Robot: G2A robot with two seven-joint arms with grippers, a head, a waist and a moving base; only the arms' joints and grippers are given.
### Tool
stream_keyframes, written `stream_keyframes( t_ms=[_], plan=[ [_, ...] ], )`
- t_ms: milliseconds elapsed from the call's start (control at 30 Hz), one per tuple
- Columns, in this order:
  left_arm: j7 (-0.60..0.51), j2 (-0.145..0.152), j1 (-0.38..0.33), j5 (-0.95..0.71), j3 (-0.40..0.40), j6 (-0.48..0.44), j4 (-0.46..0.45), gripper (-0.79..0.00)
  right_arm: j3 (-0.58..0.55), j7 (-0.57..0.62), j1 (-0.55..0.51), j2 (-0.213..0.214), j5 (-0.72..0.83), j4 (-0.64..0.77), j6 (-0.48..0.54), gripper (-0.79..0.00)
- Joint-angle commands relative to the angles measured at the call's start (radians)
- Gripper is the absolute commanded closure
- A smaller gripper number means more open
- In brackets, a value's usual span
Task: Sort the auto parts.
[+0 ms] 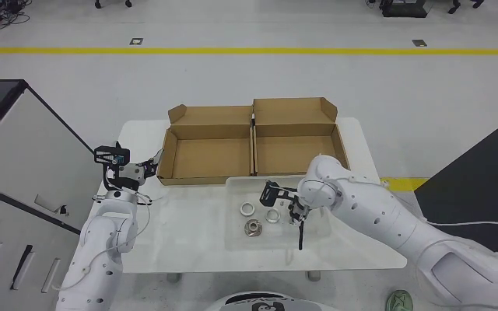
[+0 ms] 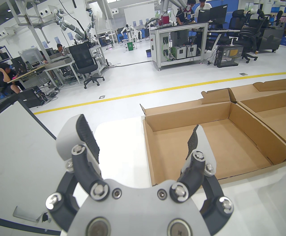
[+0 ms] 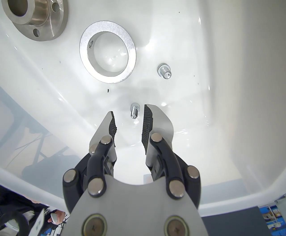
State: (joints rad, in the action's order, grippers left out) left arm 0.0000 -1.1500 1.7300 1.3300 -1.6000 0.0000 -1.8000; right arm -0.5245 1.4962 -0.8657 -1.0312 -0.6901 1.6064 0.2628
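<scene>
My right gripper (image 3: 128,111) hangs open inside the white tray (image 3: 223,111), its fingertips on either side of a small bolt (image 3: 134,110) lying on the tray floor, without touching it. A second, larger bolt (image 3: 164,70) lies a little beyond. A silver ring (image 3: 107,51) and a flanged metal bushing (image 3: 33,16) rest farther along the tray. In the top view the right gripper (image 1: 296,215) is over the tray (image 1: 327,241) beside a ring (image 1: 273,216), another ring (image 1: 246,208) and the bushing (image 1: 252,228). My left gripper (image 2: 138,136) stays open and empty at the left cardboard box (image 2: 201,143).
Two open cardboard boxes (image 1: 208,154) (image 1: 297,146) stand side by side behind the tray at the table's far side. The table's left edge (image 1: 109,194) lies by the left gripper (image 1: 148,167). A grey panel (image 1: 31,155) stands left of the table.
</scene>
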Motion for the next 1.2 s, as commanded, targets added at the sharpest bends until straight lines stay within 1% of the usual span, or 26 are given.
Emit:
stream_keyframes(
  t_ms=[0, 167, 367, 433, 533, 567, 733, 867, 1000, 1167],
  plan=[
    [0.000, 0.000, 0.000, 0.000, 0.000, 0.000, 0.000, -0.785, 0.002, -0.002, 0.002, -0.002, 0.000, -0.005, 0.002, -0.283],
    [0.000, 0.000, 0.000, 0.000, 0.000, 0.000, 0.000, -0.785, 0.006, -0.006, 0.007, -0.008, 0.003, -0.020, 0.003, -0.271],
    [0.000, 0.000, 0.000, 0.000, 0.000, 0.000, 0.000, -0.785, 0.013, -0.013, 0.014, -0.016, 0.006, -0.040, 0.005, -0.231],
    [0.000, 0.000, 0.000, 0.000, 0.000, 0.000, 0.000, -0.785, 0.014, -0.015, 0.016, -0.018, 0.006, -0.046, 0.004, -0.200],
    [0.000, 0.000, 0.000, 0.000, 0.000, 0.000, 0.000, -0.785, 0.017, -0.015, 0.018, -0.021, 0.006, -0.058, 0.005, -0.123],
    [0.000, 0.000, 0.000, 0.000, 0.000, 0.000, 0.000, -0.785, 0.018, -0.015, 0.019, -0.022, 0.006, -0.062, 0.004, 0.000],
    [0.000, 0.000, 0.000, 0.000, 0.000, 0.000, 0.000, -0.785, 0.012, -0.007, 0.025, -0.024, 0.010, -0.060, -0.003, 0.000],
    [0.000, 0.000, 0.000, 0.000, 0.000, 0.000, 0.000, -0.785, -0.024, 0.030, 0.027, -0.012, 0.031, 0.001, -0.020, 0.000],
    [0.000, 0.000, 0.000, 0.000, 0.000, 0.000, 0.000, -0.785, -0.086, 0.040, 0.011, 0.017, 0.075, 0.091, -0.028, 0.000],
    [0.000, 0.000, 0.000, 0.000, 0.000, 0.000, 0.000, -0.785, -0.169, 0.040, -0.004, 0.073, 0.150, 0.208, -0.031, 0.000]
  ],
)
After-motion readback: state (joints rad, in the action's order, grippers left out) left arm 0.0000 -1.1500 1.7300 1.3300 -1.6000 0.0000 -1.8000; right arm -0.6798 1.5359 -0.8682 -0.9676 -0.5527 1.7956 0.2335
